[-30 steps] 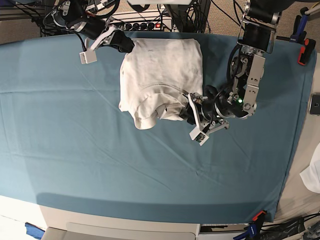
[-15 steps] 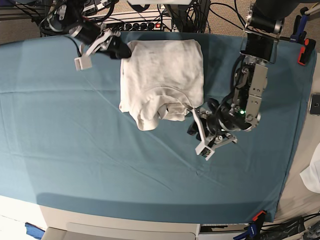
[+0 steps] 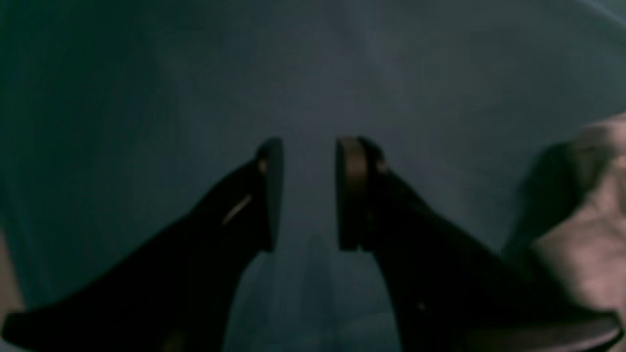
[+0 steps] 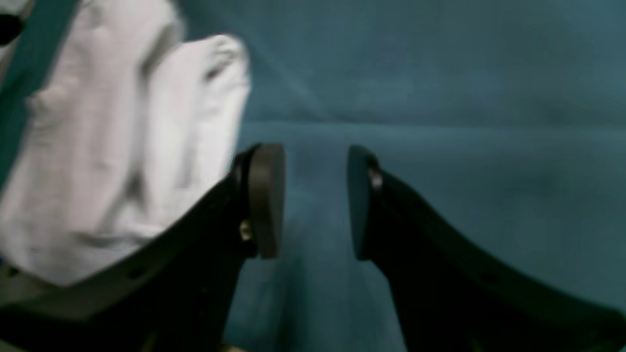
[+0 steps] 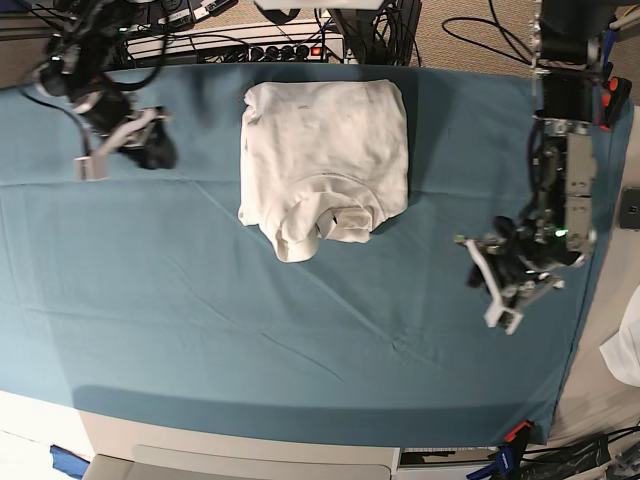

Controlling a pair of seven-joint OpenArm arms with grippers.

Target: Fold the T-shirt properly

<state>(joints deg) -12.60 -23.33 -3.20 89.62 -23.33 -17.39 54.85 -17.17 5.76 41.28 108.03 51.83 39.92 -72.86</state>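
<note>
The white T-shirt (image 5: 325, 150) lies folded into a compact rectangle at the back middle of the teal cloth (image 5: 250, 320), with a rumpled lobe at its front left. My right gripper (image 5: 150, 150) is open and empty, off to the shirt's left. In the right wrist view the gripper (image 4: 313, 200) hovers over teal cloth with the shirt (image 4: 98, 146) to its left. My left gripper (image 5: 478, 275) is open and empty, well right of the shirt. In the dim left wrist view the gripper (image 3: 308, 195) is over bare cloth, with a pale blurred patch (image 3: 596, 220) at the right edge.
A power strip (image 5: 290, 50) and cables run along the back edge. Orange-and-black clamps (image 5: 610, 100) sit at the right back corner and another clamp (image 5: 515, 435) at the front right. A white cloth (image 5: 625, 350) lies off the table's right edge.
Both grippers have drawn away from the shirt: the right one from its back-left corner out to the left, the left one from its front-right edge out to the right. The shirt lies still.
</note>
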